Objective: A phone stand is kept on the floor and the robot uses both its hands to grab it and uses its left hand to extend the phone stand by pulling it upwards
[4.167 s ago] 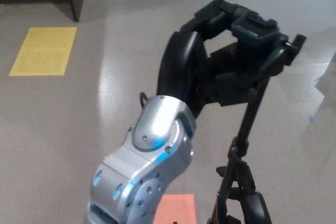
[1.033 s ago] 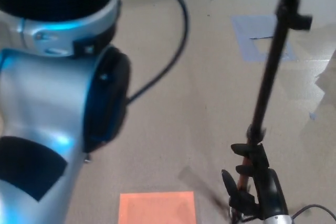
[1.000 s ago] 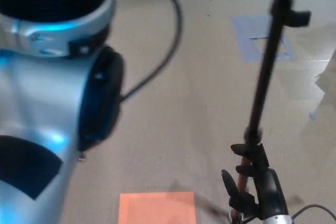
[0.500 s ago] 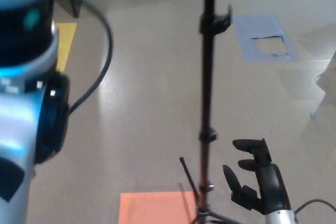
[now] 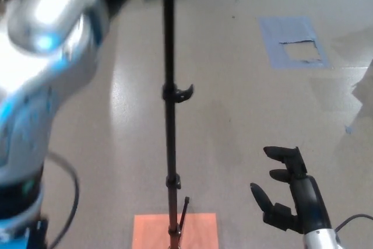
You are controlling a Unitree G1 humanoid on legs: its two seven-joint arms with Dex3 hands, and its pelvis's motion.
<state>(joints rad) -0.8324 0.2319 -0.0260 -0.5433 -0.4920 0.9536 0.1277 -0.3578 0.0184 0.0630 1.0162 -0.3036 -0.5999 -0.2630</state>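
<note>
My right hand [image 5: 291,193] is off the stand's pole, fingers spread, well to the pole's right. The phone stand [image 5: 170,115] now stands extended and upright, further left than before, over the orange patch [image 5: 198,231]. My left arm [image 5: 41,74] has swung upward.

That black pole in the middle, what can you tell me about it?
The phone stand is a thin black pole, seemingly metal, standing about upright. A small clamp collar juts out midway and another sits lower down. Its foot rests on an orange floor patch. Its top vanishes behind the blurred left arm. The open right hand is clear of it.
</note>
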